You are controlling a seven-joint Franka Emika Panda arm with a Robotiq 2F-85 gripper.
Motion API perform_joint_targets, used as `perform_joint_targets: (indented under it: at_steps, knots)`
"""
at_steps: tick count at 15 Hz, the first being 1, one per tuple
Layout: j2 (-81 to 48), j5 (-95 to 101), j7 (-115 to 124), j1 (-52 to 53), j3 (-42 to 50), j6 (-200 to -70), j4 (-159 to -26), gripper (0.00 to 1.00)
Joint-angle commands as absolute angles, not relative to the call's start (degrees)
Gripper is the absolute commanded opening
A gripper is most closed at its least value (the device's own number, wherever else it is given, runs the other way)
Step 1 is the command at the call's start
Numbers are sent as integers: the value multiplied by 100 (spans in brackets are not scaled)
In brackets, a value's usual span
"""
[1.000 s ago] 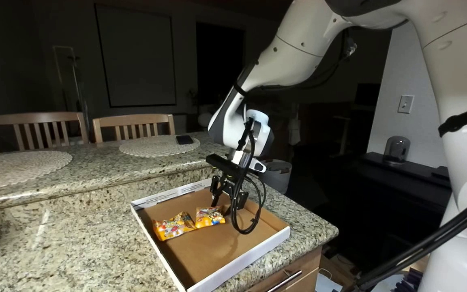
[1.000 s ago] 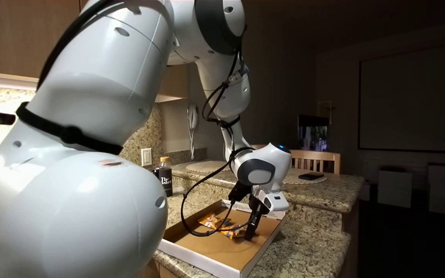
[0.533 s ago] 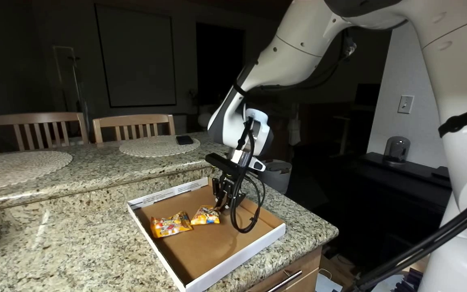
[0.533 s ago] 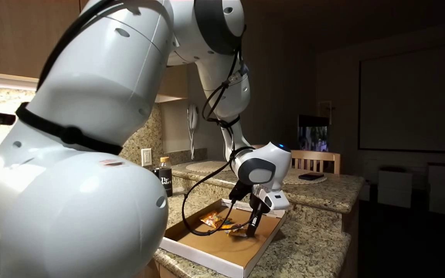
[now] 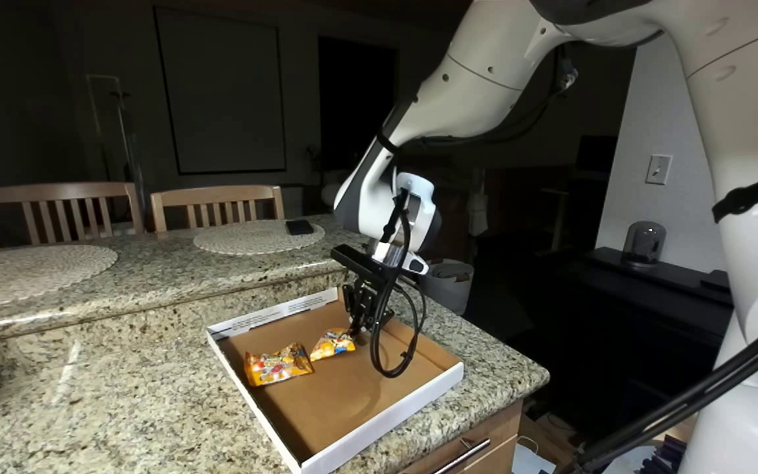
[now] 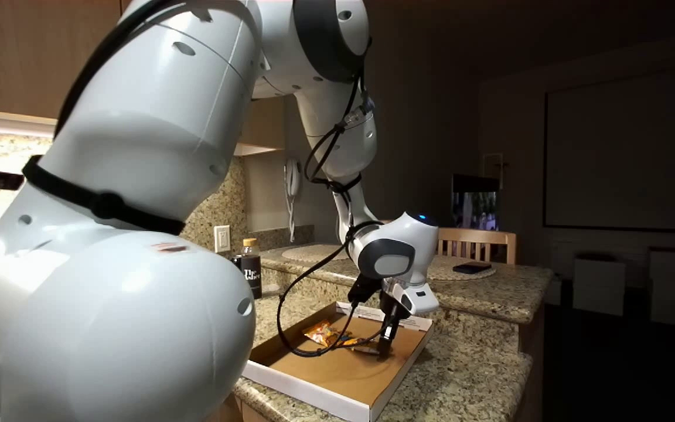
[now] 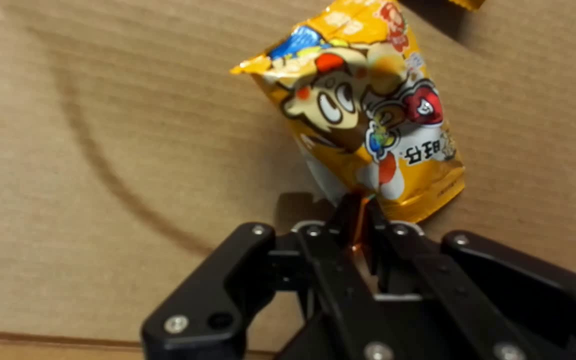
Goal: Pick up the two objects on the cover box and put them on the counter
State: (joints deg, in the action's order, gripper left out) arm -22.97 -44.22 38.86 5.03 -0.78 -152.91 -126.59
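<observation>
Two orange-yellow packets are in the cover box [image 5: 346, 405], a shallow brown cardboard tray with white sides on the speckled granite counter [image 5: 122, 395]. My gripper [image 7: 361, 201] is shut on a corner of the nearer packet [image 7: 363, 105], and a strip of orange wrapper shows pinched between its fingers. In both exterior views that packet [image 5: 332, 344] hangs at the fingertips, low over the cardboard; whether it touches the bottom I cannot tell. The farther packet [image 5: 278, 366] lies flat beside it, and only its edge [image 7: 468, 3] enters the wrist view.
Behind the box a raised granite ledge carries round placemats [image 5: 257, 238] and a dark phone [image 5: 299, 227]. A bottle [image 6: 250, 269] stands at the back. The counter's side edge [image 5: 530, 368] drops off close to the box. A cable loop [image 5: 392, 375] hangs from my wrist.
My jaws have gone from open around the nearer packet's end to shut on its corner. The box and packets shifted slightly, and the gripped packet's end has risen a little.
</observation>
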Motion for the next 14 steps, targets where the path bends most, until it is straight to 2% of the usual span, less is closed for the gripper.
perform_joint_targets:
  at_steps: [1, 8, 14]
  knots:
    - [-1834, -4808, 3600, 421, -288, -15664, -13010, 5]
    - [-1257, -5810, 3179, 366, -439, -15784, -12876, 5]
    - [-1509, -6806, 3128, 447, -512, -16988, -11862, 5]
